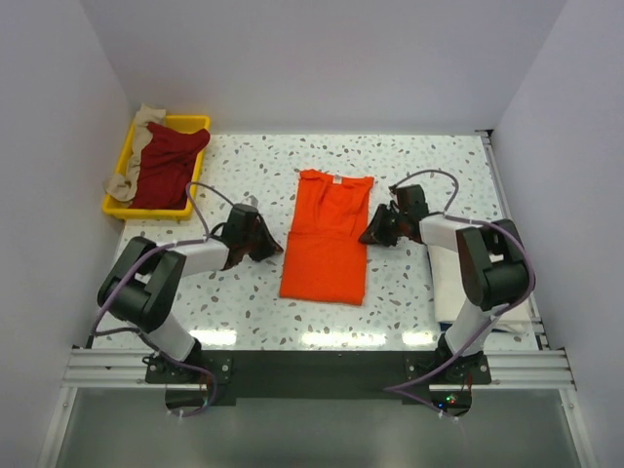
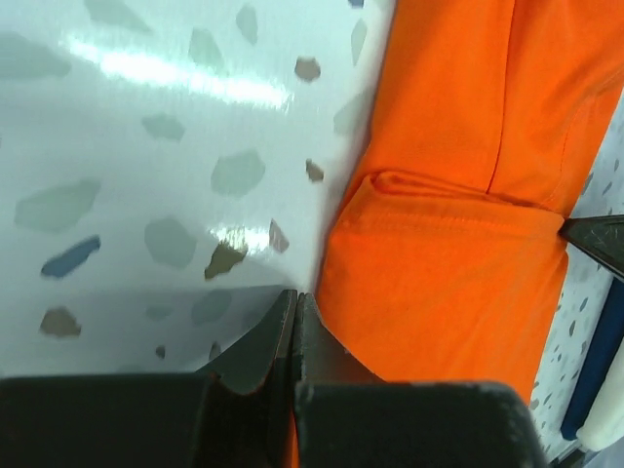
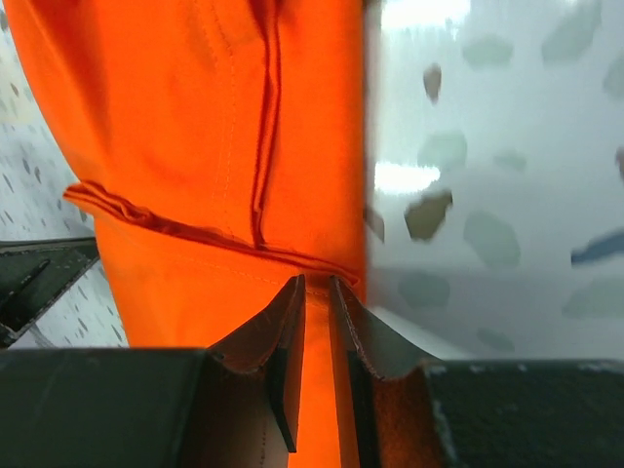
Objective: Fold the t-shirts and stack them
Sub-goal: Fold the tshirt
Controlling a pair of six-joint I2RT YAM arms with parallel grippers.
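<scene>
While flat — orange t-shirt (image 1: 327, 244) on table (image 1: 429, 166)

Orange t-shirt (image 1: 327, 239): soft matt knit cloth, stitched hems, mostly smooth w/ a few creases. Dark red t-shirt (image 1: 166, 161) & beige t-shirt (image 1: 144, 119): matt cloth, crumpled. Tray (image 1: 195, 123): yellow plastic, smooth, slight sheen. Table top (image 1: 253, 161): white speckled terrazzo-look surface, hard, v. glossy, mirrors the lamps. Left gripper (image 2: 294, 295) fingers (image 2: 258, 346): dark, matt, rough-edged; right gripper (image 3: 317, 281) same, brownish tint. Front rail (image 1: 312, 369): bare metal, satin finish.
</scene>
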